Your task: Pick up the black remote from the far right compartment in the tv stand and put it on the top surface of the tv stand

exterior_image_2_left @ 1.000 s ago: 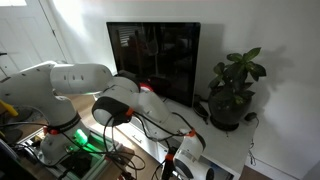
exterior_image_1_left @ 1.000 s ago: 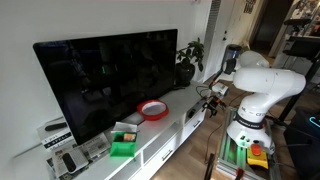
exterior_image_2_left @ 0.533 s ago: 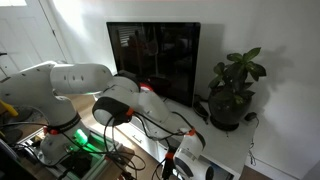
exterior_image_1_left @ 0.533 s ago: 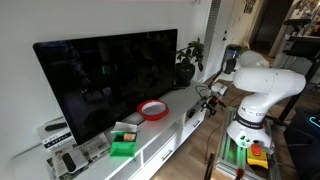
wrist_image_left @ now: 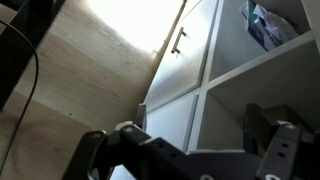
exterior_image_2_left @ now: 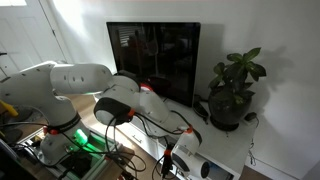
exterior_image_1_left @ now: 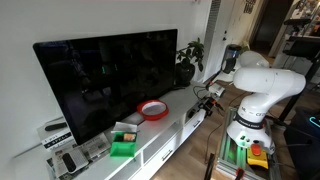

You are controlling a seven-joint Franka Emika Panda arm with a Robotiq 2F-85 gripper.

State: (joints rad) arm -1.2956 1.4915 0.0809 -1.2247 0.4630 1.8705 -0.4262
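Note:
The tv stand [exterior_image_1_left: 170, 135] is a long, low white cabinet under the big TV; it also shows in an exterior view [exterior_image_2_left: 215, 150]. My gripper [exterior_image_1_left: 205, 97] hangs low in front of the stand's right end, as both exterior views show [exterior_image_2_left: 173, 160]. In the wrist view the gripper [wrist_image_left: 185, 135] is open, its fingers [wrist_image_left: 100, 150] wide apart with nothing between them. It faces white-framed recesses in the stand's front; the shadowed compartment [wrist_image_left: 245, 95] lies just ahead. I cannot make out the black remote. The white top surface [exterior_image_1_left: 178, 103] lies above the gripper.
A red-rimmed dish [exterior_image_1_left: 152, 110], a green box [exterior_image_1_left: 122, 148] and dark handsets [exterior_image_1_left: 75, 160] stand on the top. A potted plant [exterior_image_2_left: 230, 90] stands at the right end. A crumpled bluish thing [wrist_image_left: 268, 25] fills another recess. A drawer handle [wrist_image_left: 180, 40] and wooden floor [wrist_image_left: 90, 70] show.
The gripper has shifted slightly in front of the stand's right end. Nothing was taken hold of or let go.

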